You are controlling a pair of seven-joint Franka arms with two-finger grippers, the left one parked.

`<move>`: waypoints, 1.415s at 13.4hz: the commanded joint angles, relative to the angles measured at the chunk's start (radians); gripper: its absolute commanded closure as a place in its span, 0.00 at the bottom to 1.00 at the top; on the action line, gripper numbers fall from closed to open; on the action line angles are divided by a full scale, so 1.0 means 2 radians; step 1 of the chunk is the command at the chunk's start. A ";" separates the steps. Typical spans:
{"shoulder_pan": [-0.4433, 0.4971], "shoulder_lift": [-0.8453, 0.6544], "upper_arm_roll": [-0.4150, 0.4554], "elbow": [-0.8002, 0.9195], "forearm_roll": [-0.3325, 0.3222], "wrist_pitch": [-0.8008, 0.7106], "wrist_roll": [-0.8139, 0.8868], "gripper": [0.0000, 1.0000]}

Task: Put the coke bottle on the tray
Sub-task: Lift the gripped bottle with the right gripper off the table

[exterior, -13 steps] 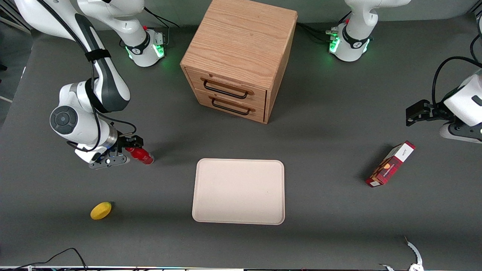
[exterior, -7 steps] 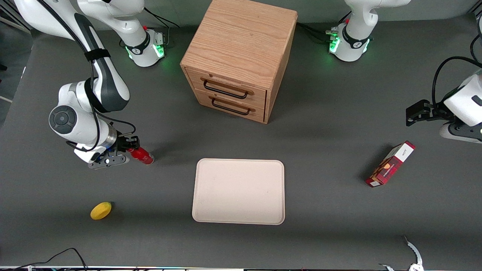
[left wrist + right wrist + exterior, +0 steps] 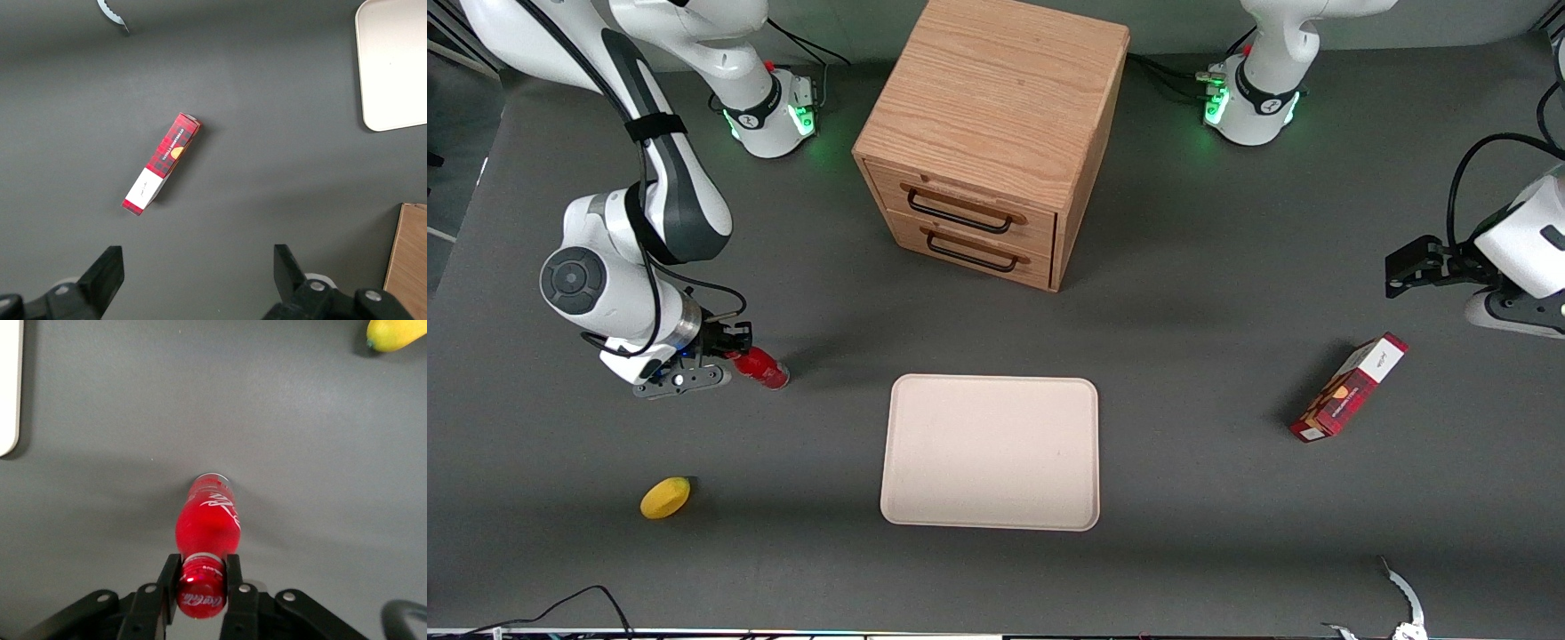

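The coke bottle [image 3: 762,369] is small and bright red, upright, with its base on or just above the table. My gripper [image 3: 729,349] is shut on its red cap. In the right wrist view the two black fingers [image 3: 167,583] press the cap from both sides and the bottle [image 3: 207,523] points away from the camera. The cream-beige tray [image 3: 991,452] lies flat on the table, a short way from the bottle toward the parked arm's end. An edge of the tray [image 3: 8,387] shows in the right wrist view and its corner [image 3: 393,60] in the left wrist view.
A yellow lemon [image 3: 665,497] lies nearer the front camera than the bottle. A wooden two-drawer cabinet [image 3: 996,133] stands farther from the camera than the tray. A red rectangular box [image 3: 1349,388] lies toward the parked arm's end.
My gripper has closed, with the bottle's cap held. The bottle's base stays at about the same spot.
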State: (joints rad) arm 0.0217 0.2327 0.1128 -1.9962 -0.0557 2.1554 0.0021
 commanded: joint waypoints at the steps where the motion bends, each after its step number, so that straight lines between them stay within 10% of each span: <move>1: 0.002 -0.020 0.002 0.072 -0.005 -0.082 -0.004 1.00; 10: 0.002 0.016 0.001 0.404 0.006 -0.392 -0.003 1.00; 19: 0.103 0.105 0.000 0.440 0.019 -0.316 0.133 1.00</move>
State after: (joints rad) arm 0.1550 0.3851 0.1205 -1.1775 -0.0253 1.4917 0.1716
